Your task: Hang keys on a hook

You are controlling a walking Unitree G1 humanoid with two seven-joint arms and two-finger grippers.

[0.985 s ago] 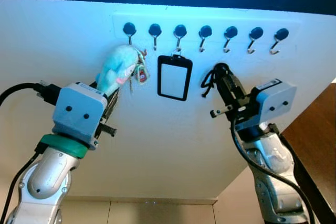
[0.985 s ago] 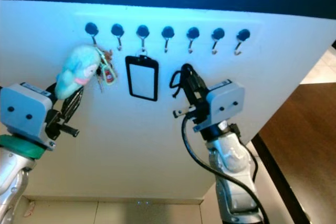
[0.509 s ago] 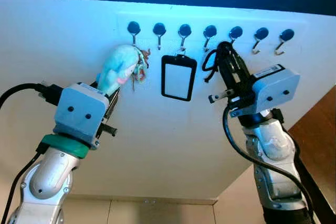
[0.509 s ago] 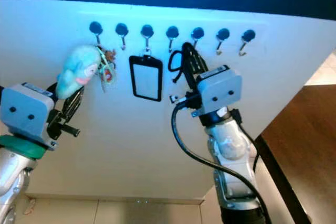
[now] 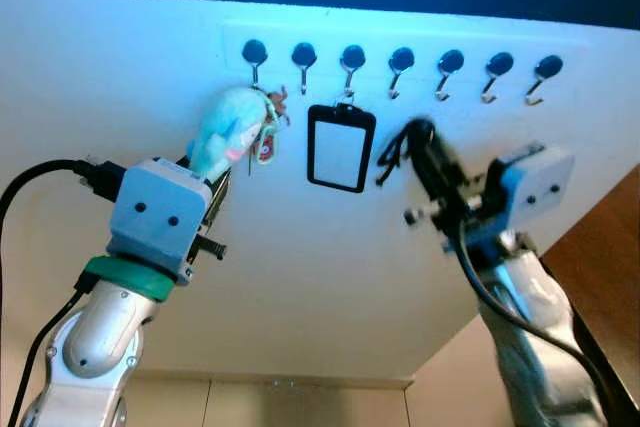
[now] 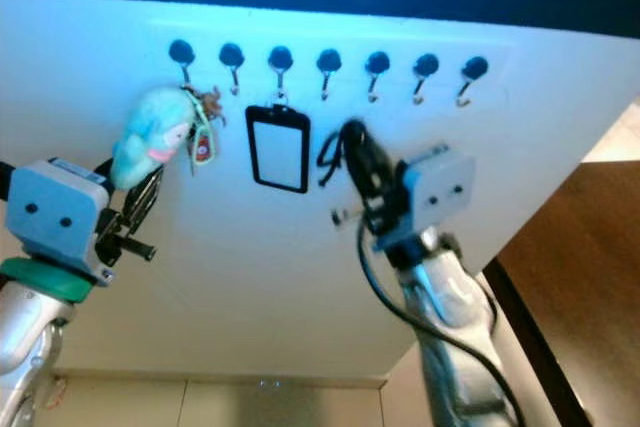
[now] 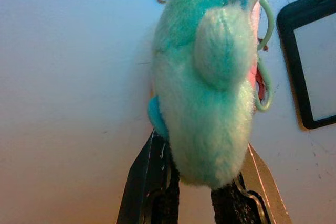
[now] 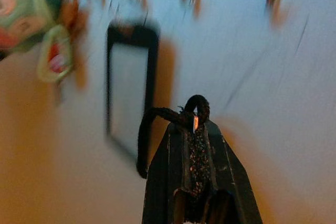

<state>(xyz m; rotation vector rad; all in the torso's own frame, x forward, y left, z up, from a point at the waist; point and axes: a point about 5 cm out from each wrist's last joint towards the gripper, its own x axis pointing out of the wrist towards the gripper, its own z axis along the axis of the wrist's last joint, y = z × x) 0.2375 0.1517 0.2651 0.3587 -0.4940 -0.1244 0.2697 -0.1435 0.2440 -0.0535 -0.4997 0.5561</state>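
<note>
A turquoise plush keychain with keys and a red tag sits just under the leftmost hook of a row of black-knobbed hooks on the white wall panel. My left gripper is shut on the plush's lower end. Whether its ring is over the hook I cannot tell. My right gripper, blurred, is shut on a black cord loop, below the fourth hook and fifth hook. The cord curls out from between the fingers.
A black badge holder hangs from the third hook, between my two grippers. The second hook and the two rightmost hooks are bare. A dark band runs above the panel; wooden floor lies to the right.
My right gripper, up by the fourth and fifth hooks half a second ago, has dropped back down with the cord and is blurred. The left gripper and plush have barely moved.
</note>
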